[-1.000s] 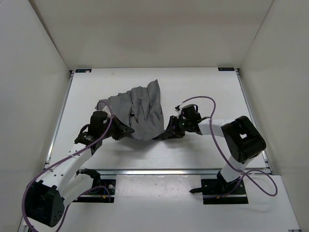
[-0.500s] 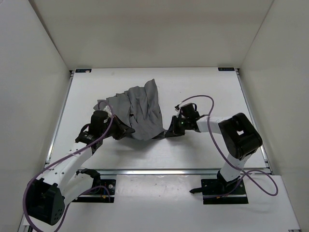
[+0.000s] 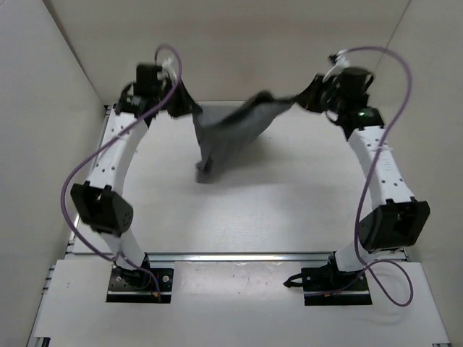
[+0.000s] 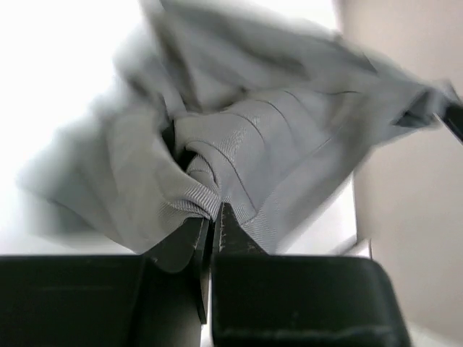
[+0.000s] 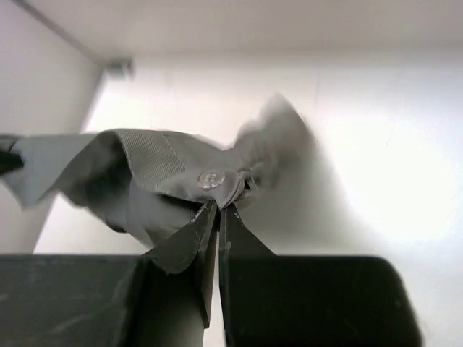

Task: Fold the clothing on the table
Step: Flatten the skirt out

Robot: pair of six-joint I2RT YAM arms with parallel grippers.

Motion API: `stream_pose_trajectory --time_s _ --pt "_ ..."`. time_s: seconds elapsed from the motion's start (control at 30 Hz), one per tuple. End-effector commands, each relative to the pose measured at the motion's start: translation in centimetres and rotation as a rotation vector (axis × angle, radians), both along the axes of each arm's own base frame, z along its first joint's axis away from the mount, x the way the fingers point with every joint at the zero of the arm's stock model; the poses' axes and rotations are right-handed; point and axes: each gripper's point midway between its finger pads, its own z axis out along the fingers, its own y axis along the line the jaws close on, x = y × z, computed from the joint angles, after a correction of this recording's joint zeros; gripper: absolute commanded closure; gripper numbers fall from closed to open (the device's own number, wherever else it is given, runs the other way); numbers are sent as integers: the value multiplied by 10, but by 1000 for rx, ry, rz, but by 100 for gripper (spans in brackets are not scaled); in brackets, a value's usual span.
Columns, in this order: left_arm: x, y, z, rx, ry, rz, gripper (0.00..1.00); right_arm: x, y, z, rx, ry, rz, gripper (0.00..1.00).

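The grey clothing (image 3: 235, 130) hangs stretched between both grippers above the far half of the white table (image 3: 289, 195), sagging to a low point at its left-centre. My left gripper (image 3: 189, 110) is raised at the far left and shut on one corner of the clothing (image 4: 217, 166). My right gripper (image 3: 309, 95) is raised at the far right and shut on another corner of the clothing (image 5: 173, 173), just beside a small metal button (image 5: 210, 178). Whether the lowest fold touches the table I cannot tell.
White walls (image 3: 43, 94) enclose the table on the left, far and right sides. Purple cables (image 3: 394, 65) loop off both arms. Both arm bases (image 3: 137, 278) sit at the near edge.
Both arms have swung up from low near the middle of the table to the far side, lifting the clothing off the surface and spreading it between them. The right gripper closed on the cloth.
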Motion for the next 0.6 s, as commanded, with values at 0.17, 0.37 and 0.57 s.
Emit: stream_pose_trajectory --time_s 0.17,0.37,0.57 --pt "-10 12 104 20 -312 -60 100 -52 -38 106 -59 -302 -39 100" --pt "-172 12 -152 182 240 -232 100 -167 -25 -135 -25 213 34 100" --pt "-253 26 -206 144 418 -249 100 -240 5 -195 89 424 103 99"
